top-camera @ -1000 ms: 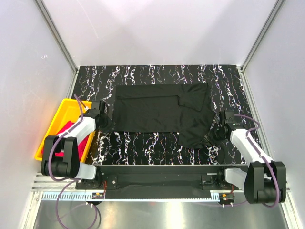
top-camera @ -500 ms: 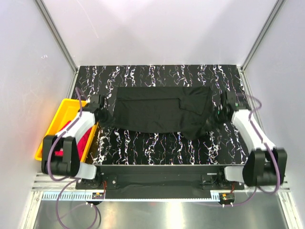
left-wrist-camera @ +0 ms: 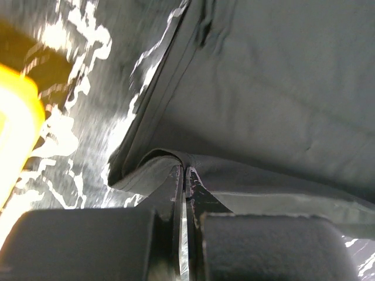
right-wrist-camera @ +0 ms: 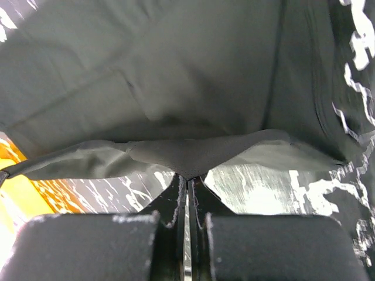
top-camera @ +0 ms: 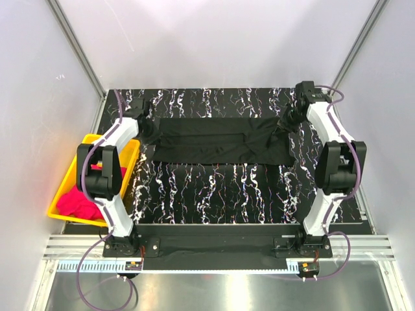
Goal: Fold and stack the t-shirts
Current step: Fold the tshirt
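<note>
Left arm: stretched far forward from its base, wrist angled inward.
Left gripper: jaws pressed together, pinching an edge of the black t-shirt.
Right arm: stretched far forward, wrist angled inward.
Right gripper: jaws pressed together, pinching the same cloth.

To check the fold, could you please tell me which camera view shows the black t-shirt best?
The top external view: it alone shows the whole black t-shirt, spread as a wide band. The wrist views show only close-ups of its edge, pinched in the left gripper and right gripper.
</note>
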You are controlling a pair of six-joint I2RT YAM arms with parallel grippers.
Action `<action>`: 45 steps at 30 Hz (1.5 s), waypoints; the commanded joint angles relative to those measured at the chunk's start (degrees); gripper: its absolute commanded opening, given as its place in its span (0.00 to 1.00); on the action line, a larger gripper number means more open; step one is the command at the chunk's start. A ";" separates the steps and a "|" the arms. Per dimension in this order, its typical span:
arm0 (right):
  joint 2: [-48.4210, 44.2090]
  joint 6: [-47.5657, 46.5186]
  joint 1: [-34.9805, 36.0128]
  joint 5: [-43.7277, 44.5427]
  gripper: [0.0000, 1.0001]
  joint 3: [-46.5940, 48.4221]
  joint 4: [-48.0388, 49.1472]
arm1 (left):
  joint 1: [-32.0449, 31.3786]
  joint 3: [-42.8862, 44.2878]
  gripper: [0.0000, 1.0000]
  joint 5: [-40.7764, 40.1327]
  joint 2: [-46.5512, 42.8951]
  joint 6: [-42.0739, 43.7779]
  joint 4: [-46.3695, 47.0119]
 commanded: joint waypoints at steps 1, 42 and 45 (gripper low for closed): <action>4.19 -0.99 -0.29 -2.78 0.00 7.63 -1.51 | 0.42 7.45 0.00 -1.73 2.96 0.41 -2.15; 23.12 1.32 -6.97 -3.59 0.47 29.70 -2.38 | 1.21 16.72 0.49 -7.44 7.23 5.24 -4.79; 18.39 -2.47 -6.97 1.34 0.52 25.87 -5.02 | 1.04 11.62 0.49 -6.58 1.25 6.83 -4.62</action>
